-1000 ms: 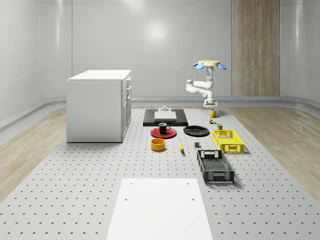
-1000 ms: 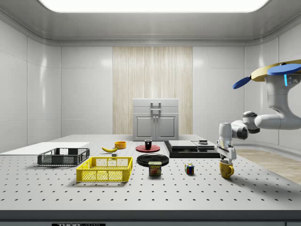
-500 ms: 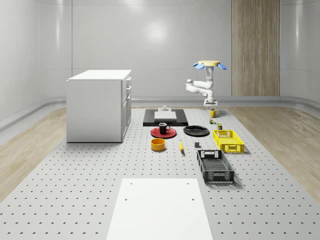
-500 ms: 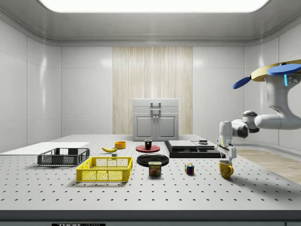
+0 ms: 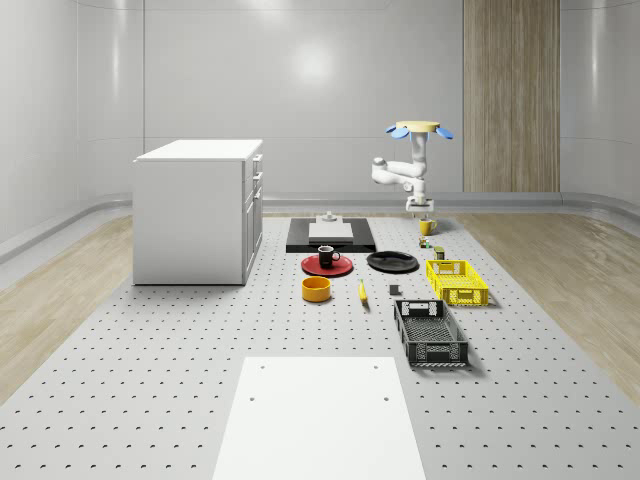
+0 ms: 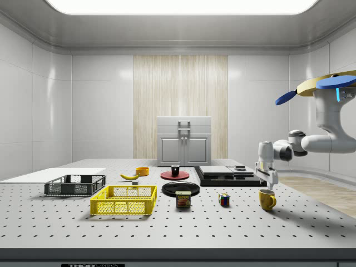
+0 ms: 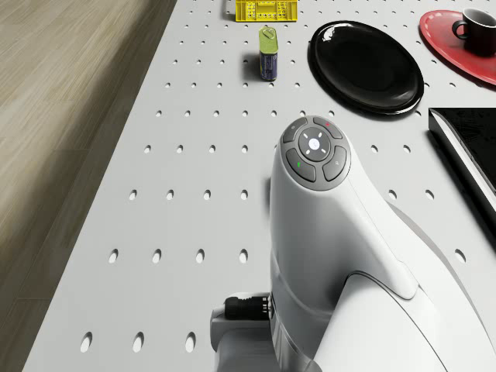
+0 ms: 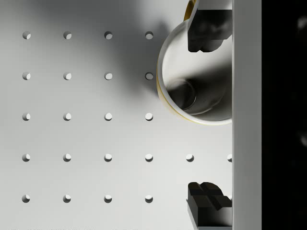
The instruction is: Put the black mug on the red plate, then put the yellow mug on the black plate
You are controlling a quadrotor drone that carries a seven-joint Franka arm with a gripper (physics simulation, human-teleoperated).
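Two mugs, two plates — black mug (image 5: 326,255) on red plate (image 5: 327,266), black plate (image 5: 392,262) bare at its 3 o'clock, gripper (image 6: 271,181) fingers spread wide just above yellow mug (image 6: 267,199), drone (image 6: 328,83) hovering beside table (image 6: 167,222) edge.

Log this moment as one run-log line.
black mug: on red plate | yellow mug: on table | gripper: open, above yellow mug | drone: hovering beside table

White cabinet (image 5: 200,210), yellow crate (image 5: 457,281), black crate (image 5: 430,333), banana (image 6: 129,176).
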